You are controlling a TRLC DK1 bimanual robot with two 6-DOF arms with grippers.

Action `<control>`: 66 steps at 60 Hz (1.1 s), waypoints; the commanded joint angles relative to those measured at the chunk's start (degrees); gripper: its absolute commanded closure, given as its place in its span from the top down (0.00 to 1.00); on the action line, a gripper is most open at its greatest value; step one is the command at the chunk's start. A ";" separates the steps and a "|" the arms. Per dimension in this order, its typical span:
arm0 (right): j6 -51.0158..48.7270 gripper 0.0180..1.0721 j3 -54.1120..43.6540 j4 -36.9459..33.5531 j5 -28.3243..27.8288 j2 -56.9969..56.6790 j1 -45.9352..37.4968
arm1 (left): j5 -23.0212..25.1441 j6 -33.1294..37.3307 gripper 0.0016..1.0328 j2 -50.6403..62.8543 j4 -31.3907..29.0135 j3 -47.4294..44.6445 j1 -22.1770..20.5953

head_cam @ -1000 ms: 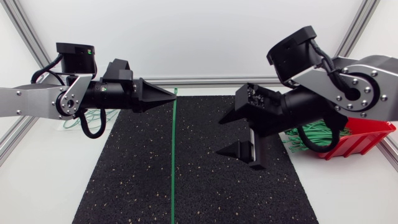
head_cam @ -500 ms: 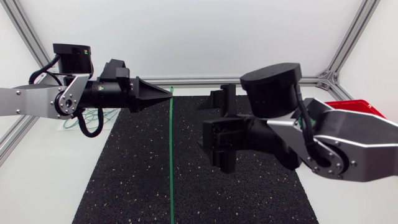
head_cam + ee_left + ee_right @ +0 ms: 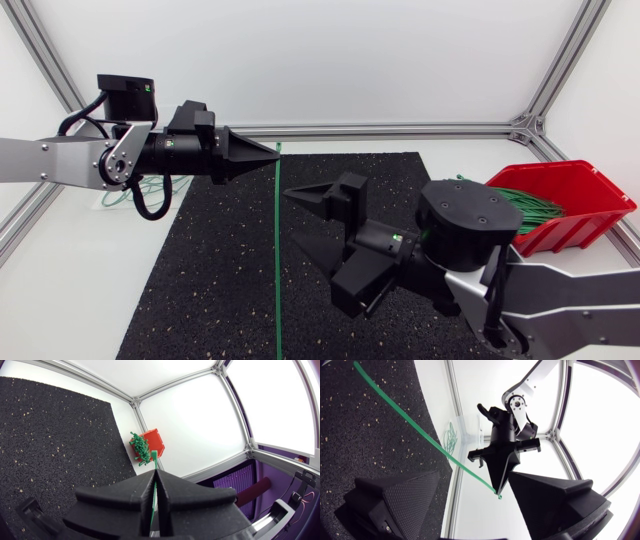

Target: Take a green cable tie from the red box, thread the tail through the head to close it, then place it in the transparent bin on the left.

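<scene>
The right gripper has swung round high over the rough black mat, two wedge fingers spread wide beside one thin green cable tie. The left gripper pinches the tie's far end. Farther back, one red plastic box holds many more.

Left arm: silver link, screws, looped black cable. Right arm: silver link, round black housing. Left gripper, right gripper: matte black wedges.

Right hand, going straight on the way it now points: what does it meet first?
Probably the long green cable tie held by the left hand. The open right hand points towards it, though depth is unclear.
</scene>
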 commanded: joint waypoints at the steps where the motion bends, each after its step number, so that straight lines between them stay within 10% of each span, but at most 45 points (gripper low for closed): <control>1: -2.10 0.95 -3.77 5.13 -2.36 3.18 0.15 | 0.96 -1.63 0.04 0.79 0.68 1.63 0.68; 66: -8.07 0.96 -5.96 8.30 -10.53 12.85 5.69 | 3.07 -5.50 0.03 7.91 2.27 5.23 3.93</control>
